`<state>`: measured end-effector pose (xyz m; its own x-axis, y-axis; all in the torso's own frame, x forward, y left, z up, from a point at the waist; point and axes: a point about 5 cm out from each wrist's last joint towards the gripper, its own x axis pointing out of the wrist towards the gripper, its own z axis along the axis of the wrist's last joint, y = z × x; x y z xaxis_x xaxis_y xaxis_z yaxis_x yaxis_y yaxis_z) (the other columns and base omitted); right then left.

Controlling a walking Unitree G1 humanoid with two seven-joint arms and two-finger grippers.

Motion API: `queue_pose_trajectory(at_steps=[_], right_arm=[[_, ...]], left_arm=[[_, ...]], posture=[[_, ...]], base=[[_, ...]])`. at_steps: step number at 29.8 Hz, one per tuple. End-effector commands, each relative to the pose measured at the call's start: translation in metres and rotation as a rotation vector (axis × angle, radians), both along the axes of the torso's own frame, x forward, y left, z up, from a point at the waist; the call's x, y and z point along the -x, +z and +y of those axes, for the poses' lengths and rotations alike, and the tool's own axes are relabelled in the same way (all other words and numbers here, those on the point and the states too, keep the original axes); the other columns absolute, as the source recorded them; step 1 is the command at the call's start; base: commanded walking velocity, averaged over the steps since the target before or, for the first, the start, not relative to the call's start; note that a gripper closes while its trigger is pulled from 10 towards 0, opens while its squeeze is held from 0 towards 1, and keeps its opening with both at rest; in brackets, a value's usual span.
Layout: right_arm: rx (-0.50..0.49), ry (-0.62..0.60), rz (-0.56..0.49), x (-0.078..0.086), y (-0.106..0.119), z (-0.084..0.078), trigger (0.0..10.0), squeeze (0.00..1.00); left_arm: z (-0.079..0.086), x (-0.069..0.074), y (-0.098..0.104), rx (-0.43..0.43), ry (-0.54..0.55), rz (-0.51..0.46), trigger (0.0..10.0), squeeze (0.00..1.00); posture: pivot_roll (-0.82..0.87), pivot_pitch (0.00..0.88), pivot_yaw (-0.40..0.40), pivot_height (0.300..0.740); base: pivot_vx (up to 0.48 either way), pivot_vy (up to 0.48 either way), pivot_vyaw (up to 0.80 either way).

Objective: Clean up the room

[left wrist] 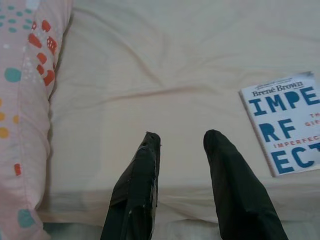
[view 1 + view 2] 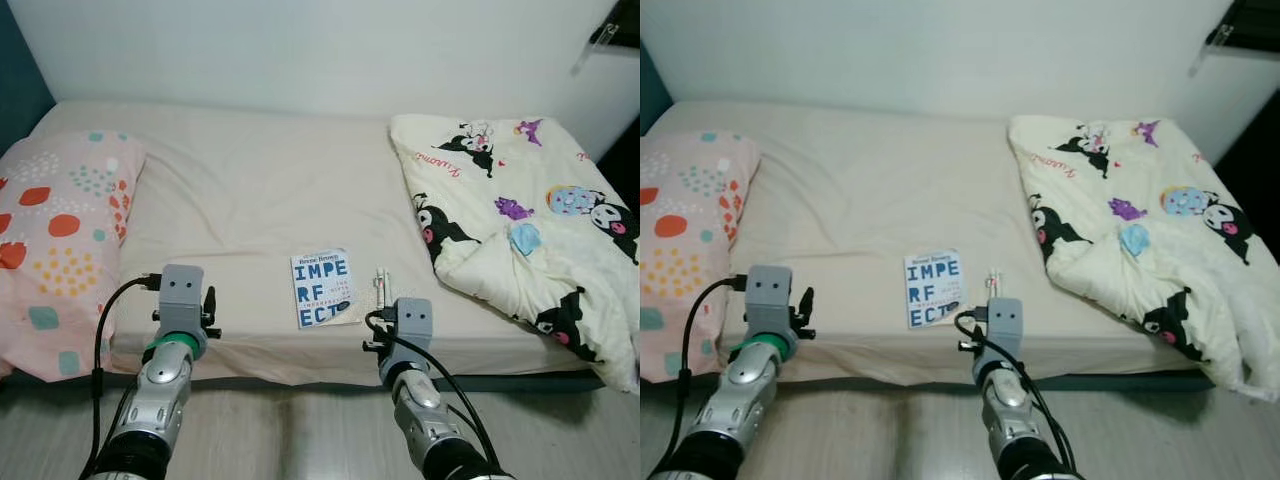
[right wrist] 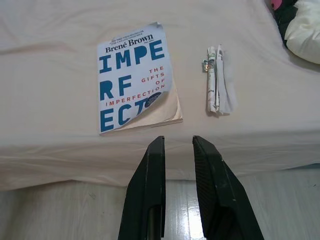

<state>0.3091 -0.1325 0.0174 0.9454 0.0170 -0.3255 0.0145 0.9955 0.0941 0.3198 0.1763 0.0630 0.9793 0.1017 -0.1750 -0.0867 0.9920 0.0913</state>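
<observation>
A white paperback book [image 2: 325,287] with big blue letters lies flat near the front edge of the bed [image 2: 250,200], its lower corner curled up. Just to its right rests a small folded white paper bundle [image 2: 381,290]. My right gripper [image 3: 178,140] hovers at the bed's front edge, just short of the book [image 3: 135,77] and the bundle [image 3: 217,80], fingers a little apart and holding nothing. My left gripper [image 1: 182,137] is open over bare sheet, left of the book [image 1: 287,122], near the pillow [image 1: 25,100].
A pink pillow [image 2: 60,240] with coloured dots fills the bed's left end. A cream blanket [image 2: 520,220] with cartoon prints is bunched on the right and hangs over the front edge. A white wall [image 2: 320,50] backs the bed. Pale wood floor [image 2: 300,440] lies below.
</observation>
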Motion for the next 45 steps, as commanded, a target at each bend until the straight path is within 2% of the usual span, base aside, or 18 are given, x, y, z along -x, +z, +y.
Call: queue_pose_trajectory(at_steps=[1, 19, 23, 33, 45], right_arm=[[-0.013, -0.011, 0.019, 0.002, -0.003, -0.001, 10.0, 0.0], [0.007, 0.041, -0.009, -0.001, 0.002, 0.001, 10.0, 0.0], [0.045, 0.099, -0.022, -0.001, 0.002, 0.006, 10.0, 0.0], [0.049, 0.149, -0.027, 0.001, 0.001, 0.012, 10.0, 0.0], [0.012, 0.161, -0.021, 0.002, 0.0, 0.016, 10.0, 0.0]], left_arm=[[-0.003, 0.001, 0.0, 0.004, -0.013, -0.017, 10.0, 0.0], [0.003, 0.003, -0.001, 0.005, 0.061, -0.022, 10.0, 0.0], [0.005, 0.004, -0.002, 0.015, 0.076, -0.019, 10.0, 0.0], [0.009, 0.002, -0.001, 0.029, 0.101, -0.02, 10.0, 0.0], [0.018, 0.005, -0.002, 0.029, 0.131, -0.02, 10.0, 0.0]], posture=[[0.08, 0.0, 0.005, 0.74], [0.08, 0.0, -0.026, 0.74], [0.08, 0.0, -0.025, 0.74], [0.08, 0.0, -0.027, 0.74], [0.08, 0.0, -0.032, 0.74]], base=[[0.0, 0.0, 0.0], [0.0, 0.0, 0.0], [0.0, -0.48, 0.0], [0.0, -0.48, 0.8], [0.0, -0.48, 0.0]])
